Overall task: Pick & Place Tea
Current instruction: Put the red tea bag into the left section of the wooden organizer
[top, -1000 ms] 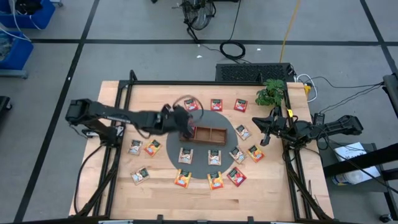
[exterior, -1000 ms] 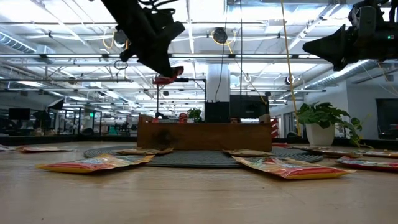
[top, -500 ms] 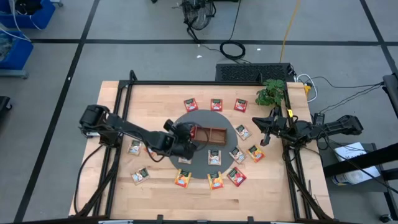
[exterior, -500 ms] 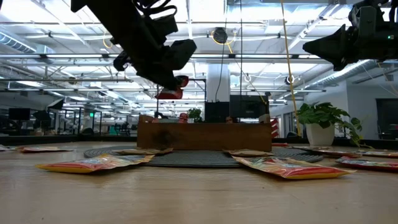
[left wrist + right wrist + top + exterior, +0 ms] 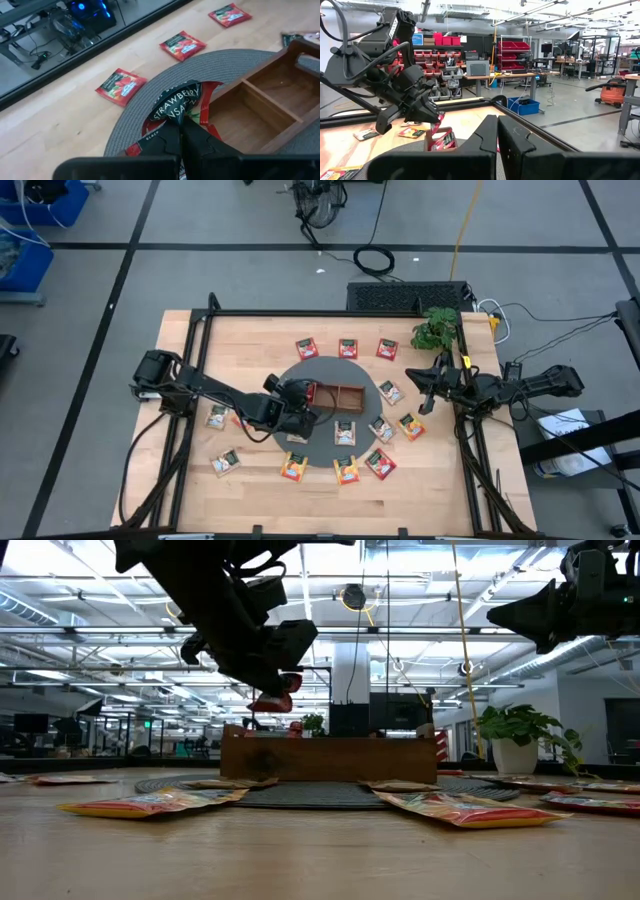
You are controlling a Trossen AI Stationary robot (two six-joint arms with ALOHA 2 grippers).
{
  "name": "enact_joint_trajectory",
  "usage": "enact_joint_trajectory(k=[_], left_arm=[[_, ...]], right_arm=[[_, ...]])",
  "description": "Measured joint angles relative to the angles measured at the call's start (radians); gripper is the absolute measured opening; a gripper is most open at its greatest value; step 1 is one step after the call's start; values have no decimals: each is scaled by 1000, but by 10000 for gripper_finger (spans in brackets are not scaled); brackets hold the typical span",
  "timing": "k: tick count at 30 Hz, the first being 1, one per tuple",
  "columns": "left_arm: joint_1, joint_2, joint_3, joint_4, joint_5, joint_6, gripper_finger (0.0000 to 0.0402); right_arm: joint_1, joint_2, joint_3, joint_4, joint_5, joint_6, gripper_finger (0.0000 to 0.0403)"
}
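My left gripper (image 5: 303, 394) hangs over the left end of the brown wooden tray (image 5: 338, 396) on the round grey mat (image 5: 318, 442), shut on a red tea packet (image 5: 176, 102). The packet also shows above the tray's left end (image 5: 245, 752) in the low view, as a red packet (image 5: 272, 701). Several more packets lie flat around the mat, among them three red ones (image 5: 347, 348) on the far side. My right gripper (image 5: 424, 392) waits shut over the table's right side. My left gripper pinches the red packet between its two fingers (image 5: 197, 142), on the packet's lower middle (image 5: 186, 116). The fingers slant down at it from the table's left. The packet is buckled, bulges up past the fingertips, and is lifted clear above the tray's left compartment.
A potted plant (image 5: 435, 330) stands at the far right corner. Whitish and orange packets (image 5: 383, 427) lie between the tray and my right gripper. A black frame (image 5: 190, 370) borders the table. Bare wood (image 5: 260, 340) shows far left.
My left gripper, still shut on the red packet, has come down toward the tray's left end and drawn slightly toward the near edge, its arm folding at the elbow. The packet has dropped with it and hangs closer above the tray.
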State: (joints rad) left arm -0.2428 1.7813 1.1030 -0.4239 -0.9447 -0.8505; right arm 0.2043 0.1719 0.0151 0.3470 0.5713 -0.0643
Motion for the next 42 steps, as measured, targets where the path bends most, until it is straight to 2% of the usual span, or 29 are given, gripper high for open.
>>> enact_joint_trajectory(k=[10,16,21,37,42], left_arm=[[1,0,-50,18,0,-78,1],[1,0,-117,141,2,-86,1],[8,0,-148,241,46,-40,1],[13,0,-153,234,65,-42,1],[34,-1,-153,233,159,-12,10]], right_arm=[[0,0,0,0,0,0,4],[0,0,0,0,0,0,4],[0,0,0,0,0,0,4],[0,0,0,0,0,0,4],[0,0,0,0,0,0,4]])
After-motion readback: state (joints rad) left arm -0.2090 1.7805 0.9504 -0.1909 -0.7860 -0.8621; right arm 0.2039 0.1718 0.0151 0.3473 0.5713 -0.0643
